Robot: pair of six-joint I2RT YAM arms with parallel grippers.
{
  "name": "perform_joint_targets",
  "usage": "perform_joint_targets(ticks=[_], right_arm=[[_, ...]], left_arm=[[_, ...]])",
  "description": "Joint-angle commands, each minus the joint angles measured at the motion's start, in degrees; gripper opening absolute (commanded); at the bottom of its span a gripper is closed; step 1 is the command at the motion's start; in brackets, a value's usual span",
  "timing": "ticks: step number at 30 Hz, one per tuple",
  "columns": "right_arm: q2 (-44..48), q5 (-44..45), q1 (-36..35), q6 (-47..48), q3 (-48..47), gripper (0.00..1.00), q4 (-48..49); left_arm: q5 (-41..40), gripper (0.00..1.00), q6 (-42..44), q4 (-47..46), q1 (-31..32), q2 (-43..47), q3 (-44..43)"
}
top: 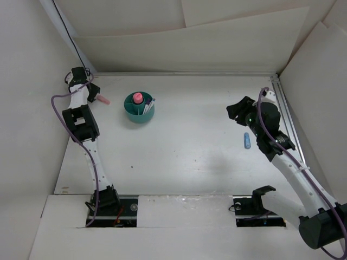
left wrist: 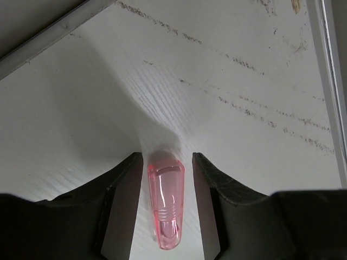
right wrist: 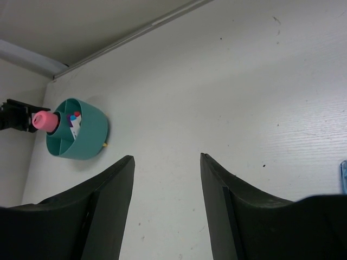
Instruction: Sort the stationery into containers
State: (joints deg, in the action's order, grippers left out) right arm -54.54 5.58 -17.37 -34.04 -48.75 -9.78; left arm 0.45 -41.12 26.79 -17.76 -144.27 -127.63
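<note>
A translucent pink stubby piece [left wrist: 165, 206] lies on the table between my left gripper's [left wrist: 168, 158] jaws. The jaws are open, with a slim gap on each side of it. In the top view it [top: 103, 99] lies left of the teal cup [top: 139, 115]. The cup holds another pink piece [top: 138, 98] and the white pens [top: 148, 105]. My right gripper [top: 237, 112] is open and empty above the table. A blue stubby piece [top: 246, 140] lies on the table just beside it, at the right edge of the right wrist view [right wrist: 344, 176]. No orange piece shows.
White walls close in the table at the back, left and right. A metal rail [top: 284, 114] runs along the right edge. My left arm [top: 81, 116] stands close to the back left corner. The cup [right wrist: 89, 135] sits far left in the right wrist view.
</note>
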Motion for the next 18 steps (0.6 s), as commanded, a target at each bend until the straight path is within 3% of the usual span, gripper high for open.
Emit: perform_joint_targets(ticks=[1,6,9,13,18], right_arm=[[0.7,0.7,-0.7,0.8,-1.7,0.58,2.9],[0.7,0.7,-1.2,0.8,-1.7,0.58,2.9],[0.7,0.7,-1.2,0.8,-1.7,0.58,2.9],[0.7,0.7,-1.2,0.8,-1.7,0.58,2.9],[0.7,0.7,-1.2,0.8,-1.7,0.58,2.9]], left_arm=[[-0.6,0.39,0.4,0.8,-0.3,-0.8,0.3],[-0.1,0.39,0.4,-0.5,-0.3,-0.8,0.8],[-0.6,0.3,1.0,-2.1,0.4,-0.1,3.4],[-0.6,0.26,1.0,-2.7,1.4,0.4,4.1],[-0.6,0.29,1.0,-2.7,1.9,0.4,4.1]])
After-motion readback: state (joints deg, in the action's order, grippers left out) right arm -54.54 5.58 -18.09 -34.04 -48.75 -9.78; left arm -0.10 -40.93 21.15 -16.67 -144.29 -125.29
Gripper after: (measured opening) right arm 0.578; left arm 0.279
